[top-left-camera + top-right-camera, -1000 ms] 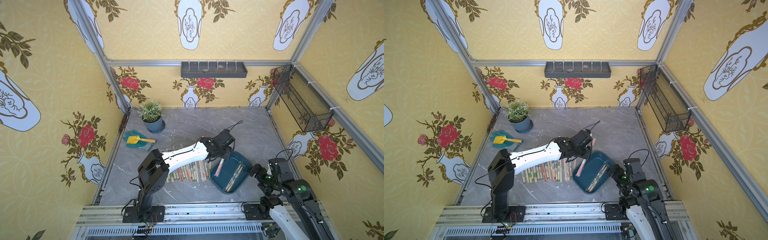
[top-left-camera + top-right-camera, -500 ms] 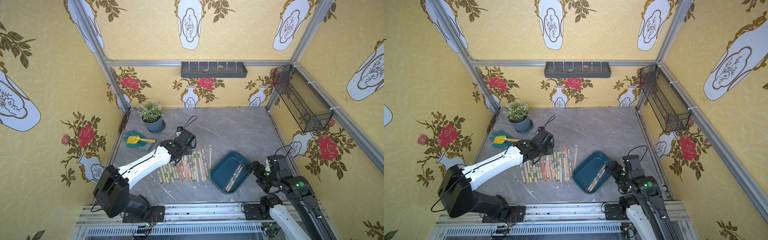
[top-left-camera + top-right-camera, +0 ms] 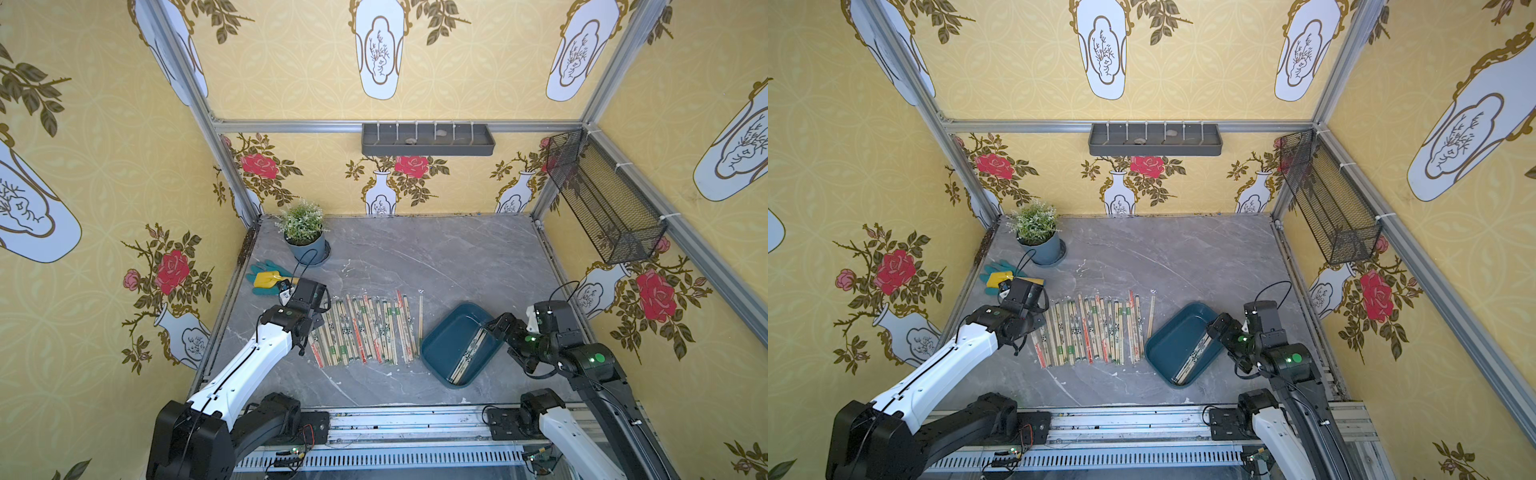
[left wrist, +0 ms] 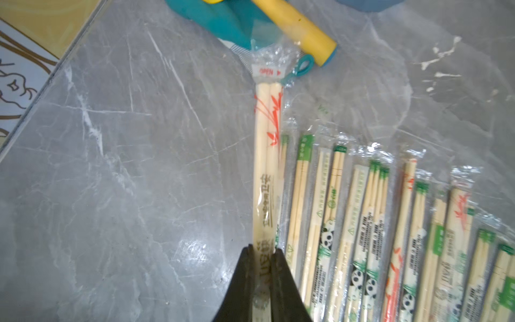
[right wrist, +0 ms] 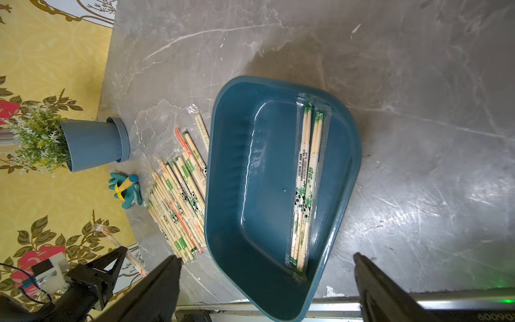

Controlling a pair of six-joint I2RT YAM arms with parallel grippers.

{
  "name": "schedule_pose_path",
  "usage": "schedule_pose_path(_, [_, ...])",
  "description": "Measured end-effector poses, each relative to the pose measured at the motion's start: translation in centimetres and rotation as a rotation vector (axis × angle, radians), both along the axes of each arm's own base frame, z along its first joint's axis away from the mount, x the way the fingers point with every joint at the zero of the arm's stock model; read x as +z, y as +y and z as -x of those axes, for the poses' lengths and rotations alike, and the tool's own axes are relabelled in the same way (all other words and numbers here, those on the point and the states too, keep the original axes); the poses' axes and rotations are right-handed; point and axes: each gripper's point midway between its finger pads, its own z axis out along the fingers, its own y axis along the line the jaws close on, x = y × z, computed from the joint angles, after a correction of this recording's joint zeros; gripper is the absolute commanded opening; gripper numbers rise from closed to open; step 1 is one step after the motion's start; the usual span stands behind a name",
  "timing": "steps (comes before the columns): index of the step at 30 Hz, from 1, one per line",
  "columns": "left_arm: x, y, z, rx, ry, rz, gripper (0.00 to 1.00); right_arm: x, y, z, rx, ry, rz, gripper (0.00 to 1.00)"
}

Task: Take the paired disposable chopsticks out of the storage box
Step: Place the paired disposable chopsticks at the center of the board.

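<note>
Paired disposable chopsticks (image 3: 365,328) on grey marble table (image 3: 436,257) (floral walls (image 3: 104,166)), left hand (image 4: 262,251) clamping one, right hand (image 5: 264,255) apart.

Ctr & rear tabletop (image 3: 436,257) free: you can pass. Obstacles: paired disposable chopsticks (image 3: 365,332) in row, storage box (image 3: 446,340) just beside; plant pot (image 3: 306,248), glove (image 3: 261,291) rear-L.

In the left wrist view the left hand (image 4: 263,251) and the held chopstick pair (image 4: 266,172) run off the bottom edge; the glove (image 4: 231,22) and yellow handle (image 4: 295,25) are cut at the top. In both top views that hand's fingertips are hidden beneath its wrist, and the print on the row of chopsticks (image 3: 370,328) is too small to read
</note>
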Motion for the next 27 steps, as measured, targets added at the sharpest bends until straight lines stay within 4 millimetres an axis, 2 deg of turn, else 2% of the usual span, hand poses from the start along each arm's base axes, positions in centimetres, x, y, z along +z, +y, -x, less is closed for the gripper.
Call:
schedule_pose_path(4, [-1.4, 1.0, -0.3, 0.022, 0.05, -0.022, 0.0, 0.7, 0.2, -0.6, 0.005, -0.028, -0.008, 0.98])
schedule_pose_path(12, [-4.6, 1.5, -0.6, 0.021, 0.135, -0.055, 0.01, 1.0, 0.3, -0.8, 0.01, -0.036, -0.009, 0.97])
schedule_pose_path(15, [-5.3, 1.5, -0.6, 0.021, 0.159, -0.061, 0.15, 1.0, 0.3, -0.8, 0.01, -0.033, -0.008, 0.97])
schedule_pose_path(19, [-5.9, 1.6, -0.7, 0.023, 0.187, -0.061, 0.27, 0.9, 0.3, -0.8, 0.01, -0.03, -0.007, 0.98])
schedule_pose_path(21, [-5.9, 1.6, -0.9, 0.015, 0.196, -0.065, 0.43, 1.0, 0.3, -0.8, 0.01, -0.03, -0.007, 0.98])
schedule_pose_path(25, [-5.3, 1.4, -1.4, 0.006, 0.181, -0.055, 0.49, 1.0, 0.3, -0.9, 0.009, -0.026, -0.006, 0.97])
schedule_pose_path(27, [-4.2, 1.0, -2.0, -0.005, 0.147, -0.037, 0.51, 1.2, 0.3, -1.0, 0.006, -0.027, -0.003, 0.98])
